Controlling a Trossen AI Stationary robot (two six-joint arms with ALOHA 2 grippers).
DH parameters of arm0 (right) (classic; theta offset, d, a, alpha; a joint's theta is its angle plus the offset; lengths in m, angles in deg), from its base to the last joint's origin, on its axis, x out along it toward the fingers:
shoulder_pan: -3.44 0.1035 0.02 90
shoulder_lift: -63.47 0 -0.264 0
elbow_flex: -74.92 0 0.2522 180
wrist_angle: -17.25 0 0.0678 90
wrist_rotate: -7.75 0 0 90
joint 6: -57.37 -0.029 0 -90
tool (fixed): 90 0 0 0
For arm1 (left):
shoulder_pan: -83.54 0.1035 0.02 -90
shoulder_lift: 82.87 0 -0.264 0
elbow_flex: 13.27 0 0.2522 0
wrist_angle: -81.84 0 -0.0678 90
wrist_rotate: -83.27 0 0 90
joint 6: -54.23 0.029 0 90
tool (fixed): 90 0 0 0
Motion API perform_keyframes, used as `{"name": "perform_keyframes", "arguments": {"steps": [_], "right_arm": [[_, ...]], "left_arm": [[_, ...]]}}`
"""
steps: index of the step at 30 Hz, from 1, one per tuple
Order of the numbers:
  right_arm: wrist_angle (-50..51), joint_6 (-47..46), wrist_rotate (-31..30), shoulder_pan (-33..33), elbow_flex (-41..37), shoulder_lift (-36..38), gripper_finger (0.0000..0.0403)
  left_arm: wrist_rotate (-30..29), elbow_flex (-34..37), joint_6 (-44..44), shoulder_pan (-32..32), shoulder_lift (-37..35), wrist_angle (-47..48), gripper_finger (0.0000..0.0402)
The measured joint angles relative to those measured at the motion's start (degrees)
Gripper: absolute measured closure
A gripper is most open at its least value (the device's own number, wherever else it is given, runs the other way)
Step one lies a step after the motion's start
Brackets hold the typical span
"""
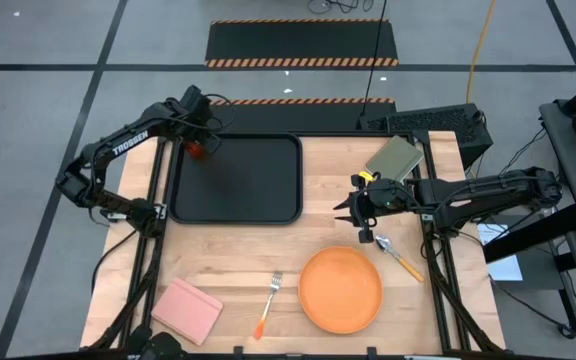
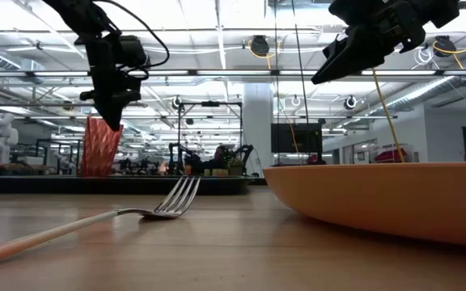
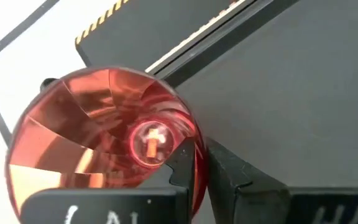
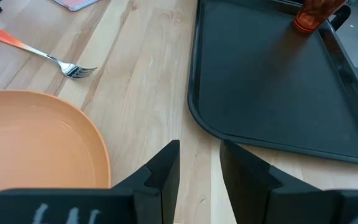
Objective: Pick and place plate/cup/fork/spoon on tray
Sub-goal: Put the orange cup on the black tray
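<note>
The translucent orange cup (image 1: pixel 199 150) stands upright in the black tray's (image 1: pixel 248 195) far left corner, and my left gripper (image 1: pixel 196 140) is shut on it from above. It also shows in the left wrist view (image 3: pixel 98 143) and the low view (image 2: pixel 100 147). My right gripper (image 1: pixel 348 210) is open by a narrow gap and empty, hovering above the table between the tray and the orange plate (image 1: pixel 340 290). The spoon (image 1: pixel 398 255) lies right of the plate. The fork (image 1: pixel 268 305) lies left of the plate. My left gripper holds the cup by its rim wall (image 3: pixel 199 158), with one finger (image 3: pixel 180 167) inside the cup and the other (image 3: pixel 232 177) outside. The fingers point down from above. The cup is upright, its base down at the tray floor; whether it rests there I cannot tell.
A pink pad (image 1: pixel 186 308) lies at the near left corner, and an olive-green pad (image 1: pixel 395 157) at the far right. A dark keyboard (image 1: pixel 438 122) sits at the far right edge. Bare wood lies between the tray and the plate.
</note>
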Motion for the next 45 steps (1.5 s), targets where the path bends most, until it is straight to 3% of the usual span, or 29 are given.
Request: {"name": "perform_keyframes", "arguments": {"steps": [35,45], "right_arm": [[0.0,0.5,0.0,0.0,0.0,0.0,0.0293],[0.0,0.4,0.0,0.0,0.0,0.0,0.0293]], "left_arm": [[0.1,0.0,6.6,1.0,-4.1,-1.4,0.0352],[-0.6,0.0,9.3,-1.8,-4.5,-0.6,0.0352]]}}
